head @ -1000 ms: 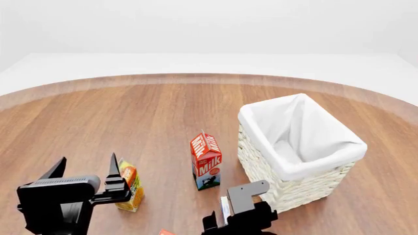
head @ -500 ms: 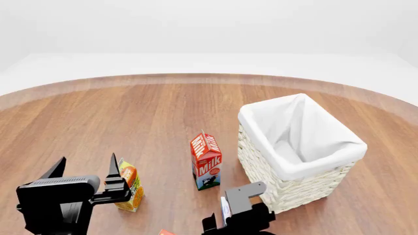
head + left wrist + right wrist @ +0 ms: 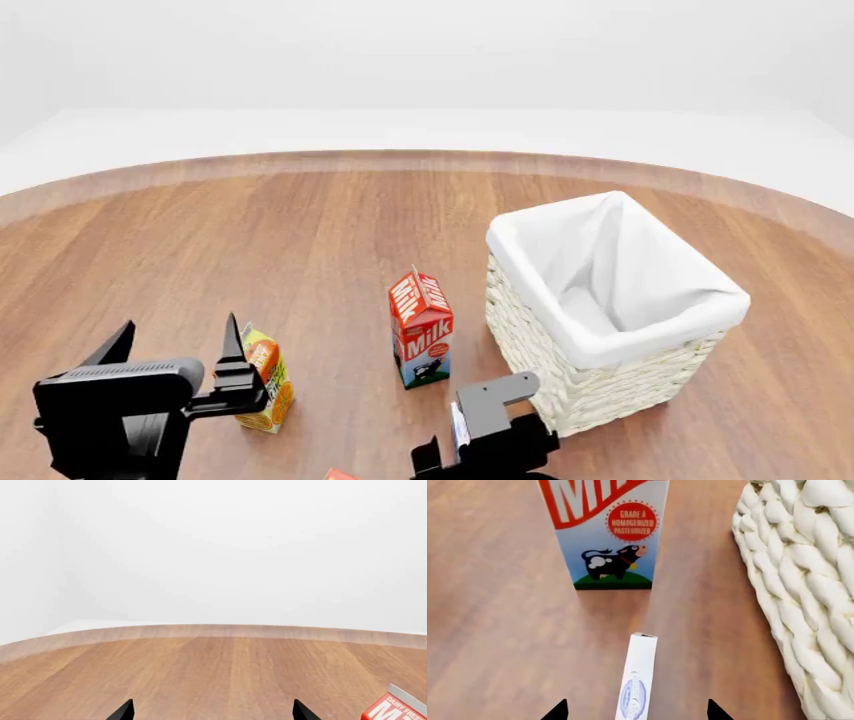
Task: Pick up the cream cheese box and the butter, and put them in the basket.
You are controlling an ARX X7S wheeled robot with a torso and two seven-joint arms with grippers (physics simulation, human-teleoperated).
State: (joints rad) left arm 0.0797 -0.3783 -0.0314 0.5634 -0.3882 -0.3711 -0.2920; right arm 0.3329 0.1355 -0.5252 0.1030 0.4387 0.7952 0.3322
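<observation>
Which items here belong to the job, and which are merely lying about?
Job: thin flat white cream cheese box; pale woven wicker basket with white liner; red-orange butter box, only a corner visible.
Lying about: red-and-white milk carton; orange juice carton.

1. The milk carton [image 3: 420,328] stands at the table's [image 3: 267,230] centre.
2. The basket [image 3: 611,310] sits just beside it at 3 o'clock.
3. The juice carton [image 3: 266,379] stands at 8 o'clock.
4. The cream cheese box [image 3: 637,682] lies at 5 o'clock.
</observation>
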